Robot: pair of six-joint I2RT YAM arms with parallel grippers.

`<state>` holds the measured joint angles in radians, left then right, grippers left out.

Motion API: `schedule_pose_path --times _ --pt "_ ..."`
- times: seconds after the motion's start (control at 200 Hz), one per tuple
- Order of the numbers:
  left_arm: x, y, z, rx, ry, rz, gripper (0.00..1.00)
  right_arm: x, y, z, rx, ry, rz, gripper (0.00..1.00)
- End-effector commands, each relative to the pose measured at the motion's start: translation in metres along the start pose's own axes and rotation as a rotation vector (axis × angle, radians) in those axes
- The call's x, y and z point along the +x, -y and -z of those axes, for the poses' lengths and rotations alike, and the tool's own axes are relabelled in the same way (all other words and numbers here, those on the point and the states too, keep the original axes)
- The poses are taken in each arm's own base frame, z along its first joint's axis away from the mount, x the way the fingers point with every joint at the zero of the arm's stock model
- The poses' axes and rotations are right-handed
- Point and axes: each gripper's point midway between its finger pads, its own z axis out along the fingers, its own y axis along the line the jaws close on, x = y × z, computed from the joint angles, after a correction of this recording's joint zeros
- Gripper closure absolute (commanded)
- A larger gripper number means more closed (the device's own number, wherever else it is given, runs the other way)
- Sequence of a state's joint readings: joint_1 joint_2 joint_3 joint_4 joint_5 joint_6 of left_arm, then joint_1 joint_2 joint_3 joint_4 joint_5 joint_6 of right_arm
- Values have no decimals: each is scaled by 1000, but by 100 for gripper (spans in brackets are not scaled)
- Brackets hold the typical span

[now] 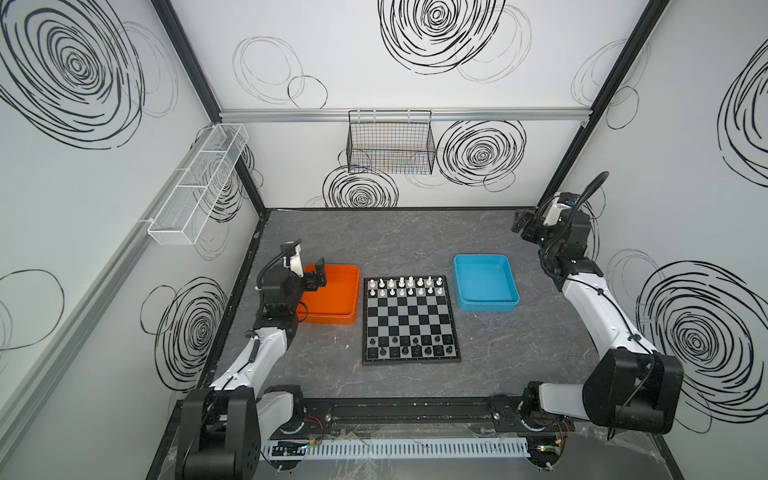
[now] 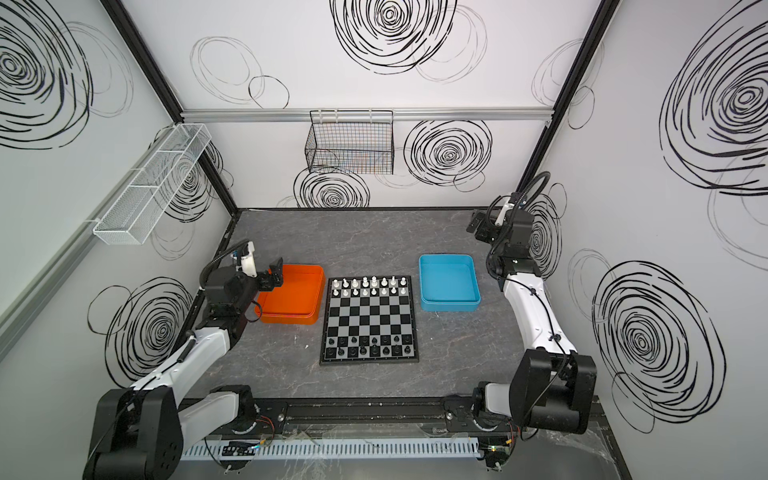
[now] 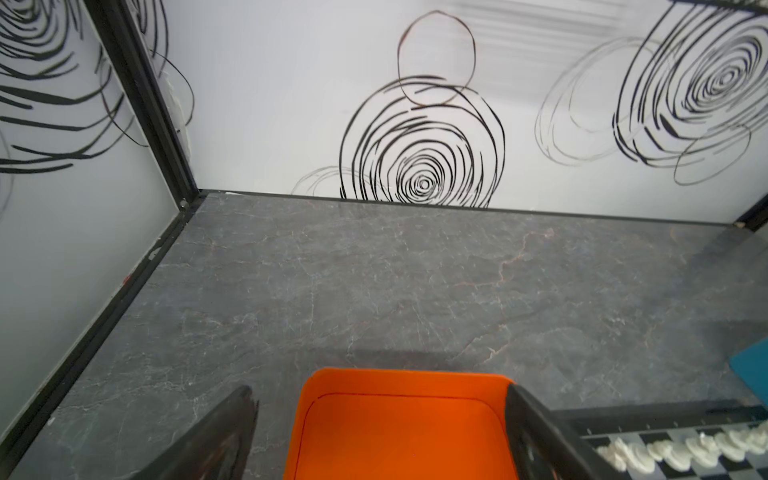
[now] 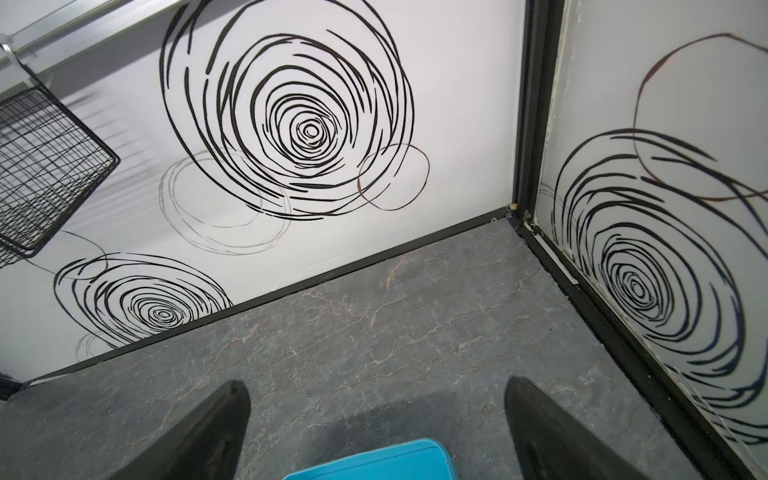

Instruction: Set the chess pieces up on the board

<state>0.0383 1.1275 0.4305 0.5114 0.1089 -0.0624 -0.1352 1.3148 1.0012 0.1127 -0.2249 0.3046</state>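
The board (image 1: 409, 320) (image 2: 369, 320) lies flat in the middle of the grey table. White chess pieces (image 1: 409, 286) (image 2: 372, 286) fill its two far rows. Black chess pieces (image 1: 409, 346) (image 2: 370, 346) fill its two near rows. In the left wrist view a corner of the board (image 3: 665, 419) and several white pieces (image 3: 665, 451) show. My left gripper (image 1: 316, 277) (image 2: 274, 277) (image 3: 379, 388) hangs open over the orange tray, holding nothing. My right gripper (image 1: 521, 226) (image 2: 478, 226) (image 4: 376, 382) is raised beyond the blue tray near the right wall, open and holding nothing.
An orange tray (image 1: 332, 320) (image 2: 291, 318) (image 3: 407, 380) sits left of the board and a blue tray (image 1: 488, 305) (image 2: 451, 306) (image 4: 374, 457) sits right of it; both look empty. A black wire basket (image 1: 390, 143) hangs on the back wall. A white mesh shelf (image 1: 199, 183) hangs on the left wall.
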Motion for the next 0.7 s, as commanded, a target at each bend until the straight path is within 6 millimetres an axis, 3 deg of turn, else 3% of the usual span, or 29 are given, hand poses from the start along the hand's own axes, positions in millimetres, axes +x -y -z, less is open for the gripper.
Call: schedule_pose_path --times 0.0,0.07,0.17,0.4,0.6,0.695 --pt "-19 3 -3 -26 143 -77 4 -5 -16 9 -112 91 52 0" --pt "-10 3 -5 -55 157 -98 4 8 -6 12 -76 86 53 0" --pt "-4 -1 -4 -88 197 -73 4 27 4 22 -29 86 186 0" --pt "13 3 -7 -92 215 -83 4 75 48 54 125 219 197 0" --pt "23 -1 -6 -110 237 -75 4 133 69 49 165 170 224 0" --pt "25 -2 -7 -105 236 -69 4 145 68 50 160 188 262 0"
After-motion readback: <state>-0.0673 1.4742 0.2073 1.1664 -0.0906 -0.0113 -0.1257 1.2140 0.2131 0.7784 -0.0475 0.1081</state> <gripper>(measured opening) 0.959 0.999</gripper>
